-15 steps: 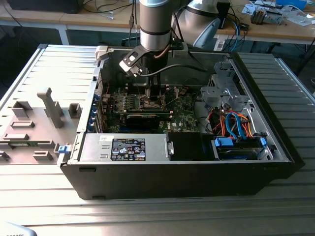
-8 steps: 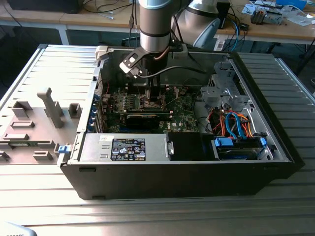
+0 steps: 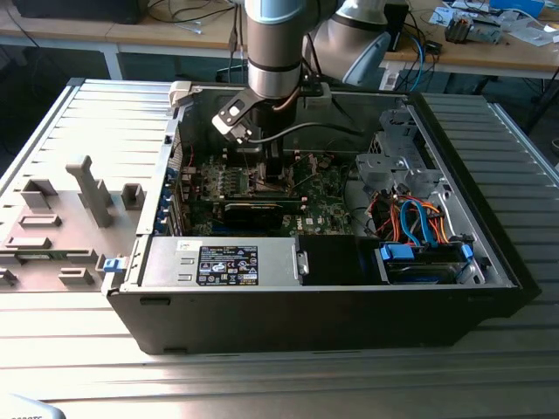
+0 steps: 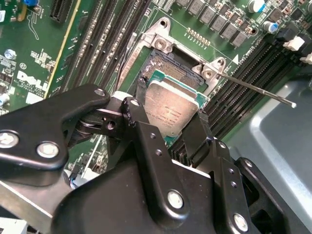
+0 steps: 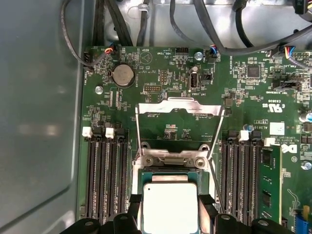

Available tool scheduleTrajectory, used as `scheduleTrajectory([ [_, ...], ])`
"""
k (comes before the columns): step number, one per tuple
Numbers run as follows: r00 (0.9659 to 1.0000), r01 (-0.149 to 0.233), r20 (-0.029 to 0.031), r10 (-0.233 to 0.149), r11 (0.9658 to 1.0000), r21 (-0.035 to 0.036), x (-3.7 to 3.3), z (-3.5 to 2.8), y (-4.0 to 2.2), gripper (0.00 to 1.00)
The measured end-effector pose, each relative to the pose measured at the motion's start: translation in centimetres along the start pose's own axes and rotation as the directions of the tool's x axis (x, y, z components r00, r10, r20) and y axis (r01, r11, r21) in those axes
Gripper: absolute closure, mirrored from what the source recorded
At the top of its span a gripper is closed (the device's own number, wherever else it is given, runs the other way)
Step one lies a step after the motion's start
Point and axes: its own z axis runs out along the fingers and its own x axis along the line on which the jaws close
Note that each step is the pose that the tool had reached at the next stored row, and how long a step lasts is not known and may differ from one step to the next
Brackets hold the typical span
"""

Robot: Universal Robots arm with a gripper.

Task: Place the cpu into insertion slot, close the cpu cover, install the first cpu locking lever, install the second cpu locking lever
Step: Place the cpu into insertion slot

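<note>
The gripper (image 4: 171,114) is pinching the cpu (image 4: 170,107) by two opposite edges, its fingers (image 4: 204,127) closed on it, directly over the slot (image 4: 168,62). The cover (image 5: 178,108) is standing flipped open just beyond. In the exterior view the gripper (image 3: 275,170) is reaching into the case (image 3: 349,305) at upper centre of the frame.
</note>
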Motion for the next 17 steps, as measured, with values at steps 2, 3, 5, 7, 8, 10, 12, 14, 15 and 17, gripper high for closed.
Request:
scheduleTrajectory([
  [2, 1.0, -0.001, -0.0001, 0.001, 1.0, -0.0001, -0.05, 0.34, -0.07, 0.46],
  [3, 1.0, -0.001, 0.0, 0.001, 1.0, -0.0001, -0.06, 0.49, -0.15, 0.46],
  [5, 1.0, -0.003, 0.0002, 0.003, 1.0, 0.0, -0.08, 0.8, -0.25, 0.46],
  [7, 0.9999, -0.017, 0.0007, 0.017, 0.9999, -0.0003, -0.11, 1.15, -0.27, 0.46],
  [8, 0.9997, -0.022, 0.0009, 0.022, 0.9997, -0.0003, -0.12, 1.24, -0.28, 0.46],
  [10, 0.9995, -0.031, 0.0011, 0.031, 0.9995, -0.0005, -0.15, 1.41, -0.3, 0.46],
  [12, 0.9995, -0.033, 0.0012, 0.033, 0.9995, -0.0005, -0.18, 1.57, -0.29, 0.46],
  [14, 0.9995, -0.033, 0.0013, 0.033, 0.9995, -0.0004, -0.19, 1.67, -0.31, 0.46],
  [15, 0.9995, -0.033, 0.0013, 0.033, 0.9995, -0.0005, -0.19, 1.7, -0.31, 0.46],
  [17, 0.9994, -0.033, 0.0012, 0.033, 0.9995, -0.0006, -0.18, 1.78, -0.34, 0.46],
])
